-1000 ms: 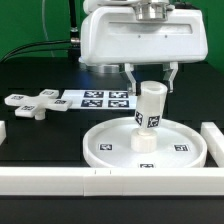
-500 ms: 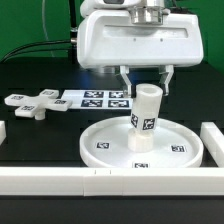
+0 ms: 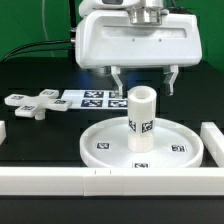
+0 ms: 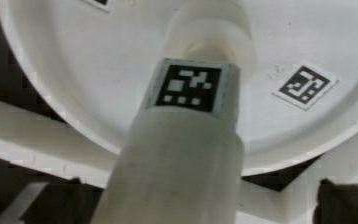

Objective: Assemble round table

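Observation:
The large round rimmed disc (image 3: 105, 147) lies on the black table at the front centre. The stubby cylinder post (image 3: 141, 118) stands upright on the disc's middle, a tag on its side. My gripper (image 3: 143, 86) hangs just above the post's top, open, its two fingers (image 3: 116, 80) spread wide to either side and apart from the post. In the wrist view the post (image 4: 185, 130) fills the middle over the disc (image 4: 78, 70), and my gripper (image 4: 194, 205) straddles it with dark fingertips (image 4: 51, 200) clear of it. The small cross-shaped piece (image 3: 30, 103) lies at the exterior view's left.
The marker board (image 3: 95, 99) lies flat behind the disc. A long white bar (image 3: 60, 181) runs along the front edge, another (image 3: 215, 140) stands at the exterior view's right, and a short white piece (image 3: 3, 131) sits at the left edge.
The post was tilted and held between the fingers. Now the fingers have opened, and the post stands upright on the disc on its own.

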{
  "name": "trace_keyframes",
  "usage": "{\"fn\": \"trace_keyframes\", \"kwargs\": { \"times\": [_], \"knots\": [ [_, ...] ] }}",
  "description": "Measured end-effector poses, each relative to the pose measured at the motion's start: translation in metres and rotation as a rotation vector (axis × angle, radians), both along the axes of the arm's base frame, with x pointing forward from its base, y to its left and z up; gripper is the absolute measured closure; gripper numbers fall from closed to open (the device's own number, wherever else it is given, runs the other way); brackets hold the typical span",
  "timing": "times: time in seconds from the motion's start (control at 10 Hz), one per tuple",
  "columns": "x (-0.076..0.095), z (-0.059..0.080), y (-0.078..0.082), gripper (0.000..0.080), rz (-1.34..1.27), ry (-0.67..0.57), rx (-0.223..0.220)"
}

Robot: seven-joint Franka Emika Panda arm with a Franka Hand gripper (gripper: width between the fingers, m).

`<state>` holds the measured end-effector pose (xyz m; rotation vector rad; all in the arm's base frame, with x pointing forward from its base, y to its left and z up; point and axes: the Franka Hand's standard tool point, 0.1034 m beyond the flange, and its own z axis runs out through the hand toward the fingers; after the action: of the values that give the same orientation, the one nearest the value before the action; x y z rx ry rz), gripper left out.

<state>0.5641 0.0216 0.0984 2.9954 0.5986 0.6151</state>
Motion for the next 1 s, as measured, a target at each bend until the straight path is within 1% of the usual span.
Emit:
{"fn": "trace_keyframes", "kwargs": {
  "times": [0.2,0.3,0.4,0.7,0.9,1.0],
  "knots": [
    [0.003,0.013,-0.004,0.0151,-0.003,-0.002,-0.001],
    [0.004,0.022,-0.006,0.0151,-0.003,0.016,0.001],
    [0.01,0.032,-0.009,0.0151,-0.006,0.031,0.004],
    [0.011,0.03,-0.009,0.0151,-0.007,0.027,0.004],
    [0.01,0.027,-0.007,0.0151,-0.004,0.058,0.01],
    [0.013,0.026,-0.012,0.0151,-0.008,0.056,0.008]
  ]
}}
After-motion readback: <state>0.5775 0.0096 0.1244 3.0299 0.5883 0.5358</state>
